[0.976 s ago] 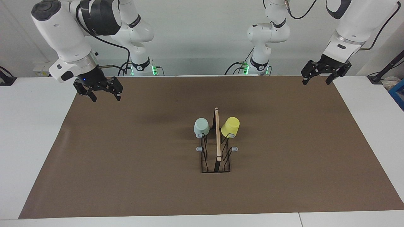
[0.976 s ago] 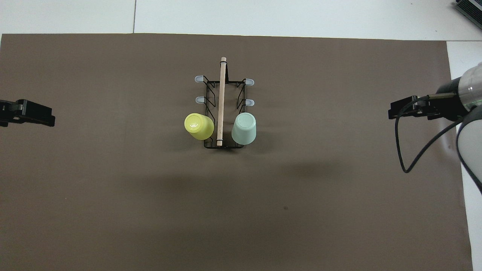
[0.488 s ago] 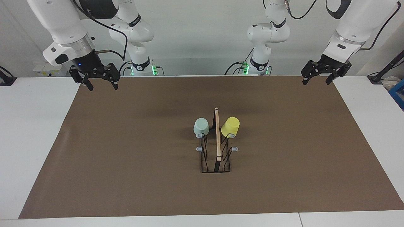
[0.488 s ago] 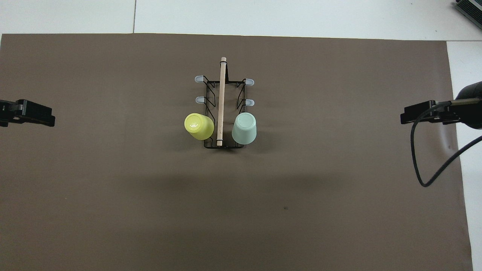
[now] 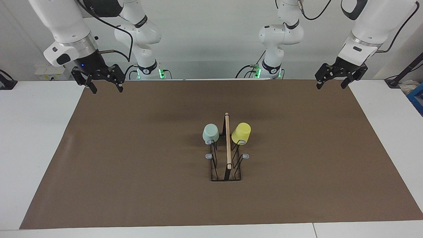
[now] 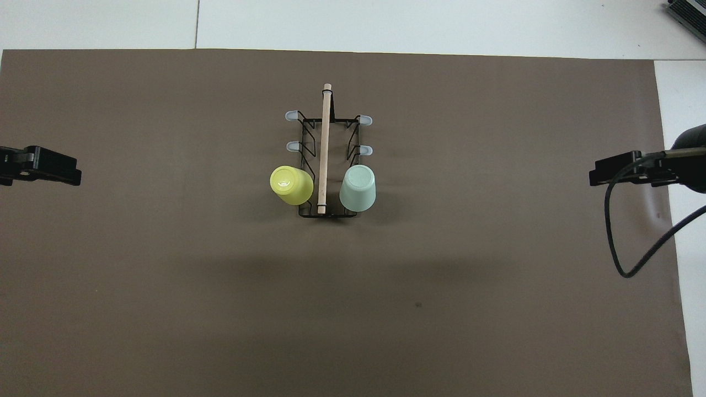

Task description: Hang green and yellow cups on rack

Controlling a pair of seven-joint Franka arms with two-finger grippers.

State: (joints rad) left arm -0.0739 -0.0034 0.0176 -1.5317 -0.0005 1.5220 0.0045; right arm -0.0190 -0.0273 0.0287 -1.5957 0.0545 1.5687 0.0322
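The black wire rack (image 5: 226, 167) (image 6: 326, 160) with a light wooden bar stands at the middle of the brown mat. The mint green cup (image 5: 210, 133) (image 6: 357, 188) hangs upside down on a peg on the rack's side toward the right arm. The yellow cup (image 5: 241, 133) (image 6: 290, 184) hangs upside down on the peg beside it, toward the left arm. My right gripper (image 5: 106, 89) (image 6: 606, 170) is open and empty, up over the mat's side edge at the right arm's end. My left gripper (image 5: 330, 84) (image 6: 60, 172) is open and empty over the mat's side edge at the left arm's end.
The brown mat (image 5: 132, 172) covers most of the white table (image 5: 29, 138). Several grey-tipped pegs (image 5: 208, 156) on the rack carry nothing. A black cable (image 6: 623, 242) hangs from the right arm. A blue thing (image 5: 417, 97) sits at the table's edge past the left arm.
My right gripper has risen and drawn back toward its base and the mat's edge. The left arm, the cups and the rack have not moved.
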